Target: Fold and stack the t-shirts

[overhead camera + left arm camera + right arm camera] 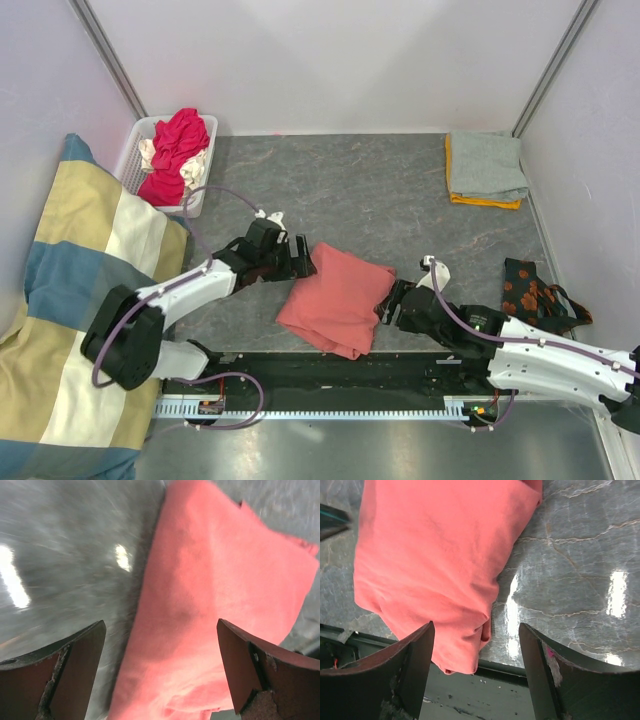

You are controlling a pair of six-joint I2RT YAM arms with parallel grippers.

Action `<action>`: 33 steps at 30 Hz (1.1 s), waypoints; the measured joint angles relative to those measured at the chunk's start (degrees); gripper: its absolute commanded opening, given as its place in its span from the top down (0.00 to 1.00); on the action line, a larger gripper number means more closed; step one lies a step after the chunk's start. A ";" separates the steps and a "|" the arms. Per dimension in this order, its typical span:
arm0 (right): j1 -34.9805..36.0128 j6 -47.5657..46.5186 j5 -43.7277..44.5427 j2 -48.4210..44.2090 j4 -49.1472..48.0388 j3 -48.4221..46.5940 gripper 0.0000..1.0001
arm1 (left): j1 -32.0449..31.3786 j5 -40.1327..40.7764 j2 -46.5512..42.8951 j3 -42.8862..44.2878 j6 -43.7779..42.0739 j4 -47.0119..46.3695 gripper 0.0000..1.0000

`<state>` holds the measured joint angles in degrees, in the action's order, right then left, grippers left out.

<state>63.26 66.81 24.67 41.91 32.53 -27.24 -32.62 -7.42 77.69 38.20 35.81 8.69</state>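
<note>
Your left claw (303,260) and right claw (390,302) both stand apart, gripping nothing, just beside opposite edges of the folded salmon-pink t-shirt (338,298) on the desk (380,190).

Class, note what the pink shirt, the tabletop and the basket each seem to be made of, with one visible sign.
Pink shirt: soft matte cloth, likely cotton; it creases and drapes.
Tabletop: hard, glossy, grey marble-look surface, perhaps laminate; light glares off it.
Basket: probably white plastic, by its moulded lattice wall.
</note>
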 measured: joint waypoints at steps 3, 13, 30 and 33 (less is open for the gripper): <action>0.00 0.85 1.38 -1.25 1.07 -0.02 0.23 | -0.11 6.45 -5.33 4.15 -2.10 6.88 0.00; 0.00 6.62 13.33 -6.38 15.32 -6.14 0.21 | -10.21 17.31 -8.48 12.98 -6.84 12.70 0.00; 0.00 8.00 26.91 -13.27 27.85 -19.28 0.21 | -38.64 28.83 8.44 20.31 -6.69 17.40 0.00; 0.00 8.72 26.91 -15.52 29.42 -19.23 0.21 | -41.99 30.34 10.82 22.53 -6.29 17.68 0.00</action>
<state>63.26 75.53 51.57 26.39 61.95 -46.48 -74.61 22.92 88.51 60.73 29.52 26.37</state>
